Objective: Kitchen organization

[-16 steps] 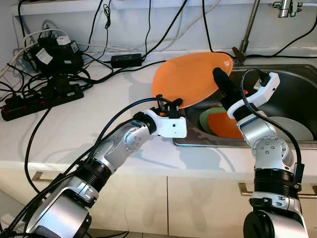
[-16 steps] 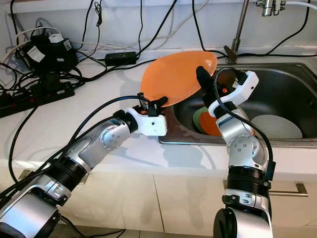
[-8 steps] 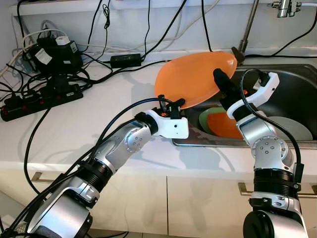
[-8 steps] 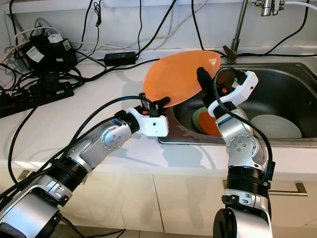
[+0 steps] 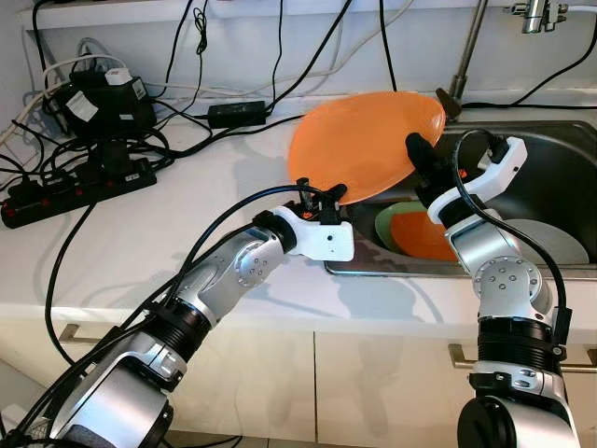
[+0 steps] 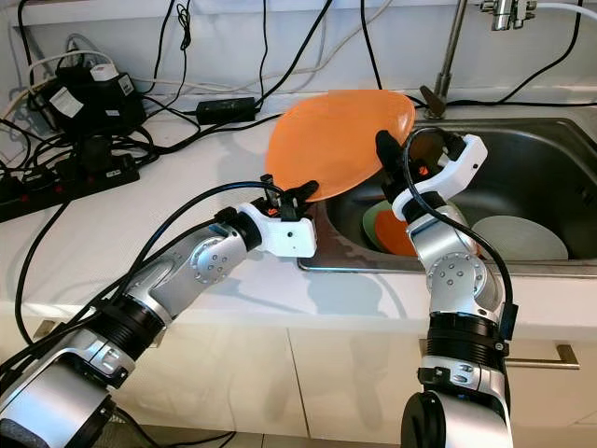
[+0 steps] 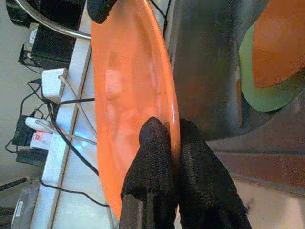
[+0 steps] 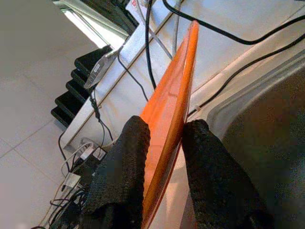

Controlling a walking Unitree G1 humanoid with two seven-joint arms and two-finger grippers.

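Orange plate (image 5: 366,142), large and oval, is held tilted in the air above the seam between the white countertop (image 5: 140,233) and the left edge of the steel sink (image 5: 560,177). Both grippers have it. The left gripper (image 5: 328,194) pinches the plate's lower near rim, its two black fingers (image 7: 152,176) closed tight on either face of the edge. The right gripper (image 5: 420,154) holds the right-hand rim, but its fingers (image 8: 128,171) stand partly open around the thin edge. Down in the sink, below the held plate, a green plate (image 5: 390,222) lies with a smaller orange dish (image 5: 420,233) on top of it, and a grey-white plate (image 5: 546,238) rests just to their right. A tap pipe (image 5: 469,47) rises behind the basin. On the counter's far left, well apart from the plate, sit a black power strip (image 5: 75,182) and a tangle of black cables (image 5: 187,103) with adapters (image 5: 103,98).
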